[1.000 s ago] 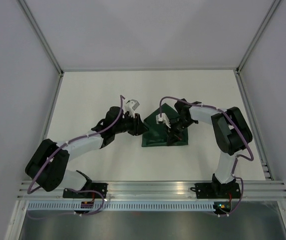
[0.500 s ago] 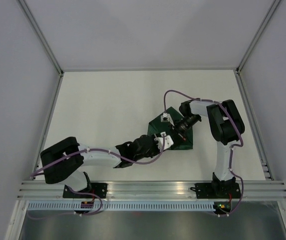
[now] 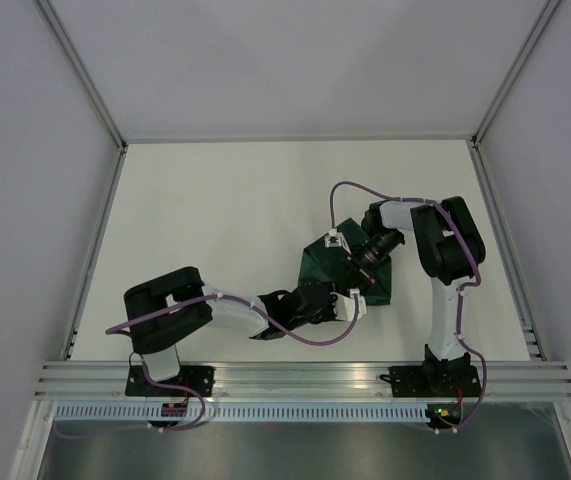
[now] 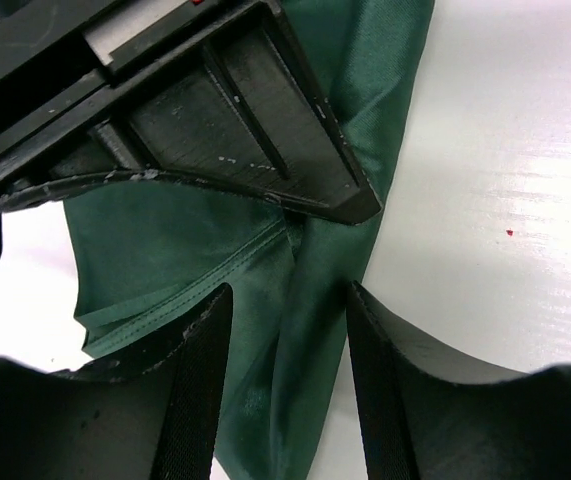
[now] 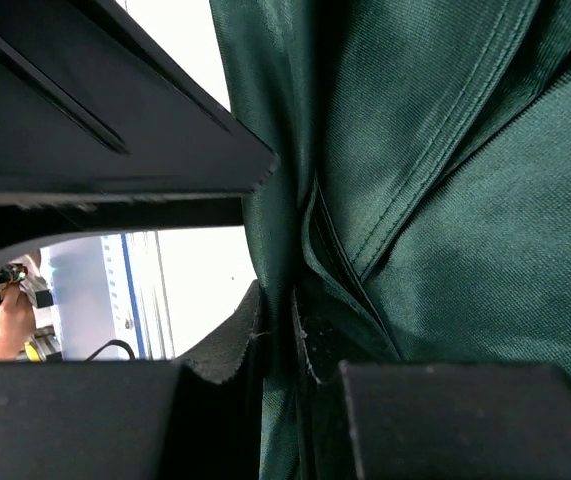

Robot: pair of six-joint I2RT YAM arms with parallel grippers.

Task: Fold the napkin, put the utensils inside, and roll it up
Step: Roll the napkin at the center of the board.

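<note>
Since half a second ago, our left arm has swung lower. Our left claw (image 4: 287,300) is open, with a fold of the dark green square cloth napkin (image 3: 317,265) between its fingers, at the napkin's 5 o'clock edge. Our right claw (image 5: 283,345) pinches the napkin from 1 o'clock. The napkin lies bunched on the white table (image 3: 215,220).

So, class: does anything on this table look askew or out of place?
Yes. The napkin lies bunched in ridged folds rather than flat, one fold pinched in the right tool. No utensils show on the table.
</note>
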